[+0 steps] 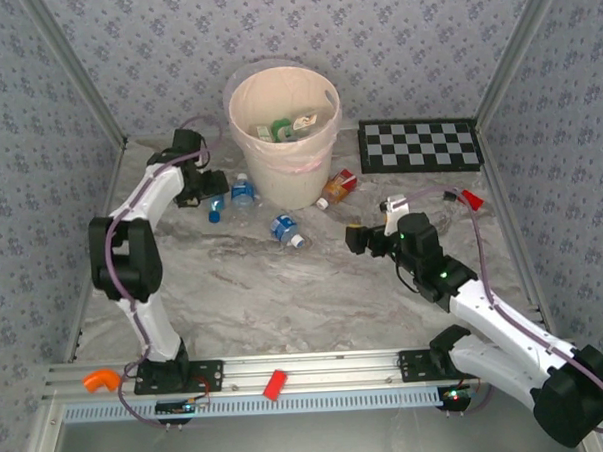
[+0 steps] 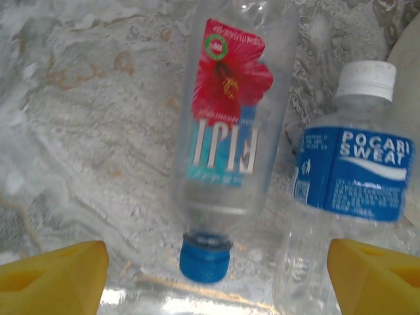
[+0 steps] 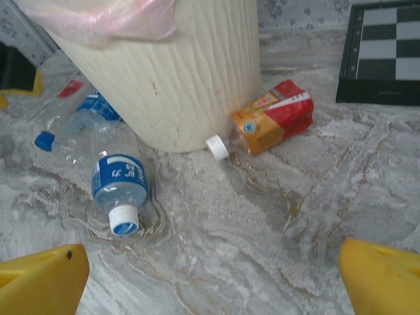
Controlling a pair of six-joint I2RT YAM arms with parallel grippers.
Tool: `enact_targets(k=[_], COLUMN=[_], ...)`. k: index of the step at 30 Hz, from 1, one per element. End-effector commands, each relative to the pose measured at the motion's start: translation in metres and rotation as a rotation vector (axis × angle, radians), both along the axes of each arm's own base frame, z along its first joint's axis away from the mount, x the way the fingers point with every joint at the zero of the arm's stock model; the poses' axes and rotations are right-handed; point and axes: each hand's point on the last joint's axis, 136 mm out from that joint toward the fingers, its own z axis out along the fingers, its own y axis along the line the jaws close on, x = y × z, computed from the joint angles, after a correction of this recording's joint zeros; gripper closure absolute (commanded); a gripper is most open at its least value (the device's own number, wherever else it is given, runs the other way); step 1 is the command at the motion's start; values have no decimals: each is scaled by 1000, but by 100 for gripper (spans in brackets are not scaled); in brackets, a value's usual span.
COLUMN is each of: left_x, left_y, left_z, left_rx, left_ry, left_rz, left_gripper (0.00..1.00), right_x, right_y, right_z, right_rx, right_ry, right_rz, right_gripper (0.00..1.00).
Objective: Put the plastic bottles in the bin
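Fiji bottle (image 2: pixel 226 118) flat below spread left jaws, Pocari bottle (image 2: pixel 354 170) beside

The bin (image 1: pixel 279 177) stands at the back of the marble counter (image 1: pixel 285 307), a few crushed bottles (image 1: pixel 285 128) lying inside it. The left pincer (image 1: pixel 212 188) hangs just left of the bin, by a blue-capped bottle (image 1: pixel 217 206) and a blue-labelled bottle (image 1: pixel 242 193). A third bottle (image 1: pixel 285 230) lies in front of the bin, an orange-red bottle (image 1: pixel 340 187) close by its right side. The right pincer (image 1: pixel 358 239) hangs near mid-counter, a checkerboard (image 1: pixel 420 145) beyond it
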Motion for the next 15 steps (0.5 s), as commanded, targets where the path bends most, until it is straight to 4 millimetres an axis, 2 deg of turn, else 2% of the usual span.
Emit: enact_targets(k=[1, 10, 11, 15], left_x=[10, 48, 54, 62], left_y=[1, -3, -4, 0], left_z=[-6, -33, -32, -48], left_rx=[31, 42, 38, 73], left_ry=[55, 126, 118, 154], left_rz=[-31, -57, -60, -59], left_gripper=[14, 12, 12, 12], right_x=[-2, -2, -1, 0], right_y=[-2, -22, -24, -28], right_z=[2, -20, -22, -32], right_rx=[48, 84, 85, 98], right_ry=[-19, -22, -23, -18], right_rz=[-10, -92, -100, -119], right_gripper=[1, 1, 1, 1])
